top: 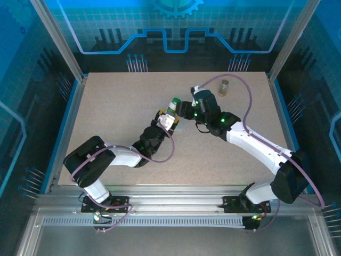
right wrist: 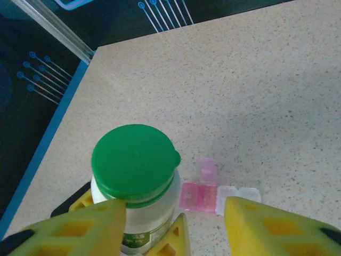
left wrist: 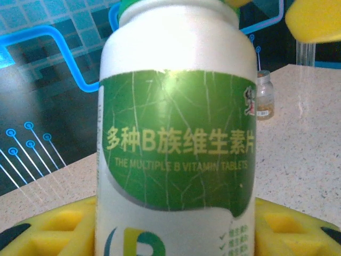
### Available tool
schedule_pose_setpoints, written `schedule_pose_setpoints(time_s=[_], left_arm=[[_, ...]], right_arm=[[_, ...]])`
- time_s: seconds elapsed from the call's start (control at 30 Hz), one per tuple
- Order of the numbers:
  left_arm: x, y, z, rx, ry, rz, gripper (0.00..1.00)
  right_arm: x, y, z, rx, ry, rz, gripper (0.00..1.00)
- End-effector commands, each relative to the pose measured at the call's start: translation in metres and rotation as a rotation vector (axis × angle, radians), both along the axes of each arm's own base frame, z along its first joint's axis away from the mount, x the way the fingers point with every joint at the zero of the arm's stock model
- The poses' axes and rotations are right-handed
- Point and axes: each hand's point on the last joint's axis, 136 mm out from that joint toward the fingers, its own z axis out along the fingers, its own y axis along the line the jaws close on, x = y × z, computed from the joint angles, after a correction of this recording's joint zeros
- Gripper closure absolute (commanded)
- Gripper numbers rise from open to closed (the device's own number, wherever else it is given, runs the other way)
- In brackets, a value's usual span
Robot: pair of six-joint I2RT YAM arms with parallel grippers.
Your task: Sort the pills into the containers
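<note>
The speckled beige table (top: 122, 106) carries a brownish vial (top: 223, 87) and a clear pink container (right wrist: 198, 196).

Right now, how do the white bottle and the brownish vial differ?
The white bottle is opaque, with a green cap and label; the brownish vial is translucent. The left gripper holds the bottle; the vial stands free, far behind. Both stand upright.

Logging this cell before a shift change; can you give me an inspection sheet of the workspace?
Surface: speckled beige table.
Job's things: bottle upright, green cap on; brown vial upright, back right; pink container flat beside bottle.
Clutter: nothing seen.
End effectors: left end effector shut on bottle; right end effector open near the cap.
Cables: purple cables looped along both arms.
Surroundings: blue-lit walls, metal frame.
</note>
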Motion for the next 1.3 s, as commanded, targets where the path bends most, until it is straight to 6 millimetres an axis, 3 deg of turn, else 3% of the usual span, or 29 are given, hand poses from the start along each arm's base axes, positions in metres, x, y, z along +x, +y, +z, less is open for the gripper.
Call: schedule_pose_setpoints(time_s=[0.0,0.23,0.53,0.73,0.83,1.0,1.27], left_arm=[[-0.012,-0.017,0.014,-0.055,-0.073,-0.107,1.0],[-0.013,-0.024,0.014,-0.038,-0.069,-0.12,1.0],[-0.013,-0.022,0.016,-0.037,-0.081,-0.113,1.0],[-0.018,-0.027,0.016,-0.042,-0.093,-0.154,1.0],[-0.029,-0.033,0.016,-0.051,-0.115,-0.227,1.0],[-0.046,-0.043,0.01,-0.062,-0.101,-0.336,1.0],[-0.04,-0.047,-0.007,-0.02,-0.014,-0.328,1.0]], right_arm=[[0.001,0.006,0.02,0.127,-0.006,-0.003,0.39],[0.005,0.016,0.018,0.182,0.016,0.004,0.41],[0.006,0.02,0.01,0.171,0.044,-0.001,0.6],[0.007,0.016,0.01,0.15,0.009,-0.008,0.91],[0.01,0.01,0.013,0.134,-0.043,-0.014,1.0],[0.012,-0.004,0.017,0.025,-0.143,-0.02,1.0],[0.007,-0.026,0.031,-0.142,-0.255,-0.047,1.0]])
